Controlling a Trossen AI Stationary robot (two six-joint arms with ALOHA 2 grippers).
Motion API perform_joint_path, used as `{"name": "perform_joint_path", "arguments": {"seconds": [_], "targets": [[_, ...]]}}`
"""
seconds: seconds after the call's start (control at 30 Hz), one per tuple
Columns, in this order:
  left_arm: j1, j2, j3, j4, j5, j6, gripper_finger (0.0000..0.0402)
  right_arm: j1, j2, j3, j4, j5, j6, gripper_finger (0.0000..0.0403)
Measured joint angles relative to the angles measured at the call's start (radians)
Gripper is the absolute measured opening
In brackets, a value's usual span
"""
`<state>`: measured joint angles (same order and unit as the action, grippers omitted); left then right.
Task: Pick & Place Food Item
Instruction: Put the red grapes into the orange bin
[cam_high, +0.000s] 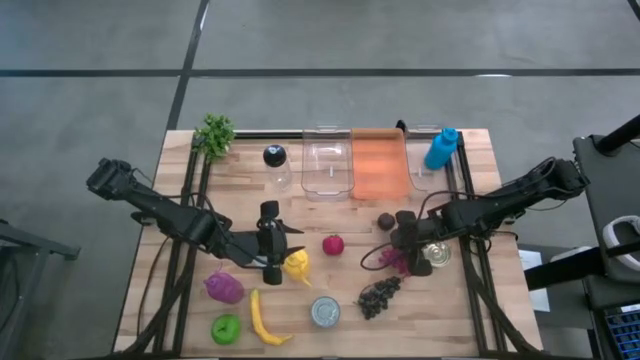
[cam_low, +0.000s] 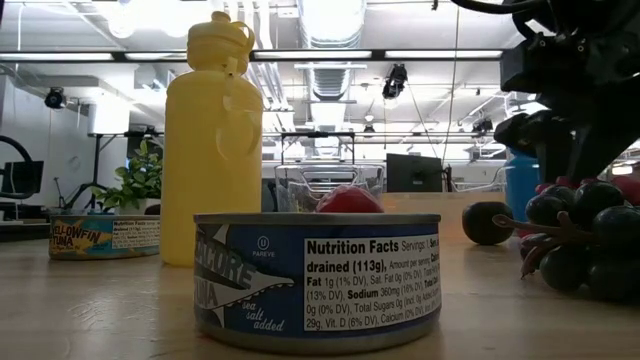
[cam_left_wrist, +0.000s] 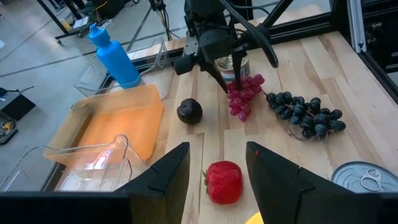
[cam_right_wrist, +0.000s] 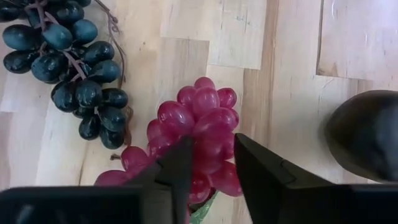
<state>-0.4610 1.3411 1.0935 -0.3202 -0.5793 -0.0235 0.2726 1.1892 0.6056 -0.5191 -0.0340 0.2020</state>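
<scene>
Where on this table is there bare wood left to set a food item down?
Bare wood lies between the black ball and the red pepper, below the clear bin. Crowded: the front, around the tuna can, black grapes and banana.

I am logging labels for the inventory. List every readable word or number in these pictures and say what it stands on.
"Nutrition Facts", "drained (113g)", "Sodium 360mg", "sea salt added": near tuna can, its label.
"YELLOWFIN TUNA": far can, table's left in the low view.
Brand word on the near can's blue side: partly cut off, unreadable.
Smaller nutrition lines on both cans: too small.
Yellow bottle, blue bottle: no text visible.
</scene>
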Motion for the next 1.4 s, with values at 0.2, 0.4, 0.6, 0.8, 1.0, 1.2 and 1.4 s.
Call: {"name": "perform_joint_path", "arguments": {"seconds": [0.2,0.4,0.6,0.8,1.0,1.2,1.4], "targets": [[0.000,0.000,0.000,0.000,0.000,0.000,0.0155,0.000,-0.001,0.000,0.000,-0.004,0.000,0.0020],[0.000,0.000,0.000,0.000,0.000,0.000,0.0149,0.000,-0.002,0.000,0.005,0.007,0.003,0.0012],[0.000,0.000,0.000,0.005,0.000,0.028,0.0143,0.000,-0.006,0.024,0.004,0.037,0.004,0.0009],[0.001,0.000,0.000,0.007,0.000,0.026,0.0137,0.000,-0.013,0.078,-0.005,0.038,0.000,0.0009],[0.001,0.000,0.000,0.009,0.000,0.024,0.0136,0.004,-0.025,0.132,-0.048,0.052,-0.004,0.0009],[0.001,0.000,0.000,0.009,0.000,0.024,0.0132,0.011,-0.038,0.180,-0.091,0.068,-0.008,0.0009],[0.001,0.000,0.000,0.028,-0.013,0.024,0.0133,0.011,-0.046,0.255,-0.136,0.113,-0.022,0.0008]]}}
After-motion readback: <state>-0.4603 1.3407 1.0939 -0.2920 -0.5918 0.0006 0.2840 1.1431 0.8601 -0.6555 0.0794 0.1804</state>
